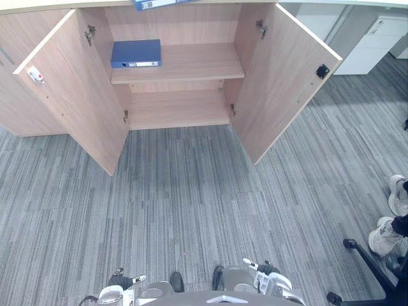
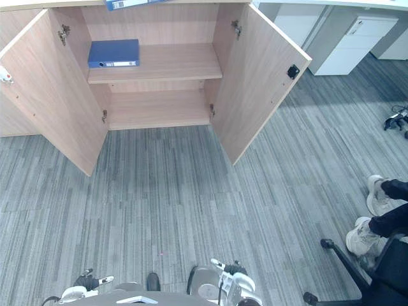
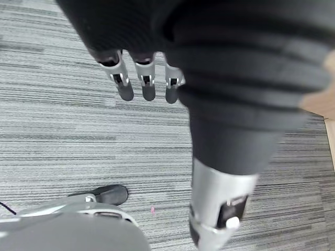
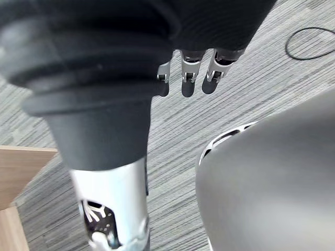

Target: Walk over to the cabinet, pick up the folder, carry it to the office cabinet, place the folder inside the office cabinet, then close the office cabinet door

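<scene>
A blue folder (image 1: 136,53) lies flat on the left end of the upper shelf inside the wooden office cabinet (image 1: 182,64). Both cabinet doors stand wide open, the left door (image 1: 73,92) and the right door (image 1: 280,80) swung out toward me. The lower shelf holds nothing. My left hand (image 3: 137,78) hangs low at my side over the carpet, fingers straight and holding nothing. My right hand (image 4: 189,73) hangs the same way on the other side, open with nothing in it. Both hands are well short of the cabinet, with a stretch of carpet between.
A second blue folder (image 1: 153,4) lies on top of the cabinet. White cabinets (image 1: 373,41) stand at the back right. A person's shoes (image 1: 389,233) and a black chair base (image 1: 363,261) are at the right edge. Grey striped carpet (image 1: 185,197) lies ahead.
</scene>
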